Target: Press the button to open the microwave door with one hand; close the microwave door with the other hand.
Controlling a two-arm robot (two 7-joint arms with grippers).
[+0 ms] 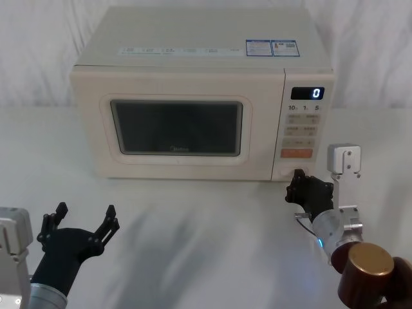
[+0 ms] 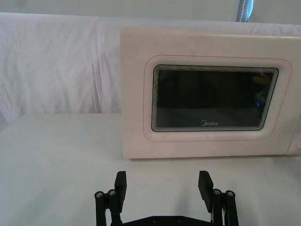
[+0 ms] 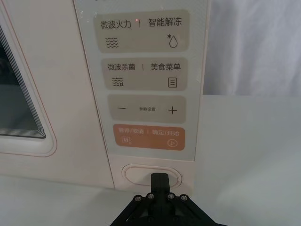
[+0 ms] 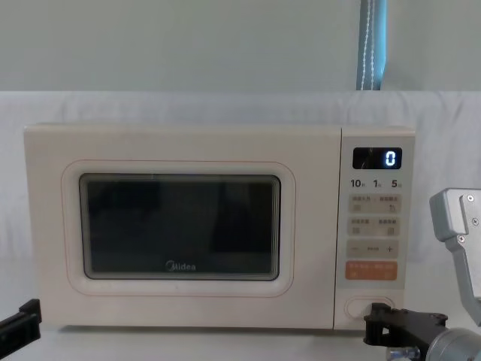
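At the lower right corner of the one cream microwave, the right black gripper (image 3: 160, 181), jaws together, touches the single wide cream pill-shaped button (image 3: 151, 175), its glass-windowed cream door (image 1: 177, 127) flush shut, while the left black gripper (image 1: 84, 217) hovers spread wide before it.

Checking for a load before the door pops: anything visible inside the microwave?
Nothing discernible. The microwave door is shut and its window reads dark with only reflections, so the cavity's contents are hidden. The right gripper is at the button.
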